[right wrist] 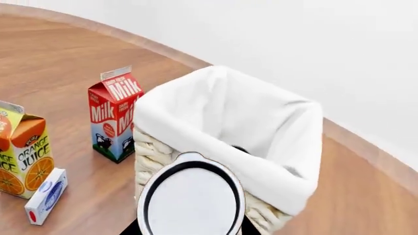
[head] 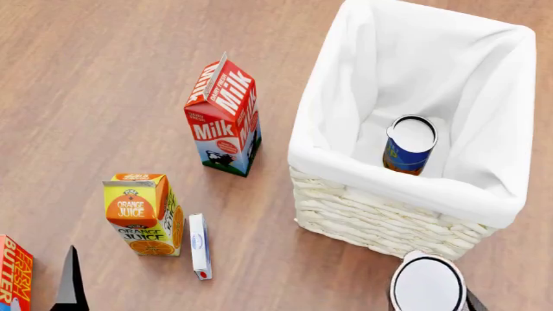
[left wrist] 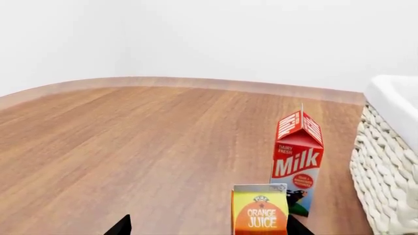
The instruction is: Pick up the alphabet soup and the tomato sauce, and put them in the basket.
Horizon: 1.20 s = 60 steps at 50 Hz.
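Wood-grain flooring runs under everything, meeting a pale wall at the far edge in the wrist views. At the bottom of the head view, right of centre, the right gripper (head: 429, 295) is closed on a can whose silvery-white lid (head: 428, 285) fills the view; its label is hidden, so by elimination I judge it the tomato sauce (right wrist: 191, 199). It hangs just outside the near wall of the basket (head: 380, 220), above rim height in the right wrist view. To finish well, carry it forward over the folded cloth, clear of the rim, and lower it into the free lining beside the alphabet soup (head: 410, 145), which already stands inside, before letting go. At the lower left only a dark tip of the left gripper (head: 71, 278) shows; whether it is open I cannot tell. That arm hangs low near the butter box (head: 13, 275), on the near side of the orange juice carton (head: 142, 214) and a small white box (head: 199, 245). Farther up stands the milk carton (head: 223, 120)
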Available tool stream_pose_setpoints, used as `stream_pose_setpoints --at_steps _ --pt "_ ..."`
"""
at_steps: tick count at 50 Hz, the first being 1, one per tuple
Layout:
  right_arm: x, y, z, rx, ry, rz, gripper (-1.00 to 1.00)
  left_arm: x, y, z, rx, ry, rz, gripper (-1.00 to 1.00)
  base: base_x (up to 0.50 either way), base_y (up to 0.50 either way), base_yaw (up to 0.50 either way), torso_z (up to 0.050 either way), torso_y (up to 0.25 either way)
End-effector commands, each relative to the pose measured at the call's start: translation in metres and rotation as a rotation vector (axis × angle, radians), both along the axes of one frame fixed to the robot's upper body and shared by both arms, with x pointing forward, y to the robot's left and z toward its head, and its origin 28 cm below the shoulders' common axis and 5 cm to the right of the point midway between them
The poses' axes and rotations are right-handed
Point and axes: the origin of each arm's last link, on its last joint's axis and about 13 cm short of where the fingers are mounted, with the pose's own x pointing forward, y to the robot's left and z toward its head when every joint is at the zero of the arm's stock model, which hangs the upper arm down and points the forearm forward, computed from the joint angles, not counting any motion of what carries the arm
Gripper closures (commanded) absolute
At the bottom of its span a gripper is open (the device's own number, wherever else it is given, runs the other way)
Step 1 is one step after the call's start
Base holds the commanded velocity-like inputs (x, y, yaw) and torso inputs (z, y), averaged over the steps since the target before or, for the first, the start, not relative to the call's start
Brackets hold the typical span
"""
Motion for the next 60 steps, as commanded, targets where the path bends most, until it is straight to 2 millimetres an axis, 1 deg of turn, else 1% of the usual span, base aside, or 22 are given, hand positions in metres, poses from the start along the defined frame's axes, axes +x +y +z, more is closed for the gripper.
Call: stream_pose_setpoints --at_steps 1,11,15,23,24,26,27,30,31,38,43,48,50,52,55,60 --pt "-0.004 -0.004 0.03 -0.026 -0.117 0.014 1.0 0.003 0.0 0.001 -0.038 0.004 -0.04 -1.0 0.0 0.0 0.0 0.0 0.0" --pt "-0.004 -0.008 0.054 -0.017 -0.166 0.003 1.0 0.003 -0.001 0.0 -0.036 0.009 -0.045 -1.0 0.0 0.0 0.0 0.0 0.0" --pt "0.002 -0.007 0.068 -0.023 -0.191 -0.002 1.0 0.003 -0.001 -0.001 -0.038 0.007 -0.043 -1.0 0.0 0.0 0.0 0.0 0.0" --pt "0.011 -0.008 0.088 -0.024 -0.213 -0.008 1.0 0.003 -0.001 -0.001 -0.035 0.01 -0.046 -1.0 0.0 0.0 0.0 0.0 0.0" --pt "0.014 -0.01 0.09 -0.024 -0.204 -0.01 1.0 0.003 -0.002 -0.001 -0.033 0.011 -0.047 -1.0 0.0 0.0 0.0 0.0 0.0" --pt "0.017 -0.012 0.091 0.039 -0.137 -0.027 1.0 0.001 -0.005 -0.002 -0.028 0.013 -0.058 -1.0 0.0 0.0 0.0 0.0 0.0" --pt "0.019 -0.013 0.092 0.055 -0.144 -0.02 1.0 0.001 -0.006 -0.002 -0.028 0.012 -0.062 -1.0 0.0 0.0 0.0 0.0 0.0" --pt "0.025 -0.018 0.096 0.049 -0.142 -0.022 1.0 0.001 -0.005 -0.002 -0.031 0.015 -0.067 -1.0 0.0 0.0 0.0 0.0 0.0" --pt "0.029 -0.023 0.096 0.023 -0.126 -0.043 1.0 0.002 -0.005 -0.002 -0.032 0.015 -0.065 -1.0 0.0 0.0 0.0 0.0 0.0" --pt "0.038 -0.029 0.1 0.019 -0.098 -0.033 1.0 0.002 -0.005 -0.003 -0.031 0.014 -0.062 -1.0 0.0 0.0 0.0 0.0 0.0" --pt "0.049 -0.031 0.113 0.008 -0.037 -0.017 1.0 0.002 -0.005 -0.002 -0.03 0.013 -0.062 -1.0 0.0 0.0 0.0 0.0 0.002" --pt "0.059 -0.03 0.128 -0.028 -0.018 0.006 1.0 0.002 -0.004 -0.002 -0.03 0.013 -0.059 -1.0 0.0 0.0 0.0 0.0 0.0" --pt "0.063 -0.03 0.131 -0.021 -0.005 0.009 1.0 0.003 -0.004 -0.003 -0.03 0.014 -0.06 -1.0 0.0 0.0 0.0 0.0 0.0" --pt "0.068 -0.029 0.133 0.041 0.047 0.018 1.0 0.002 -0.005 -0.002 -0.028 0.014 -0.063 -1.0 0.0 0.0 0.0 0.0 0.0" --pt "0.072 -0.027 0.137 0.028 0.052 0.032 1.0 0.002 -0.005 -0.003 -0.027 0.014 -0.064 -1.0 0.0 0.0 0.0 0.003 0.0" --pt "0.082 -0.025 0.156 0.027 0.059 0.051 1.0 0.002 -0.005 -0.003 -0.029 0.015 -0.063 -1.0 0.0 0.0 0.0 0.0 0.0"
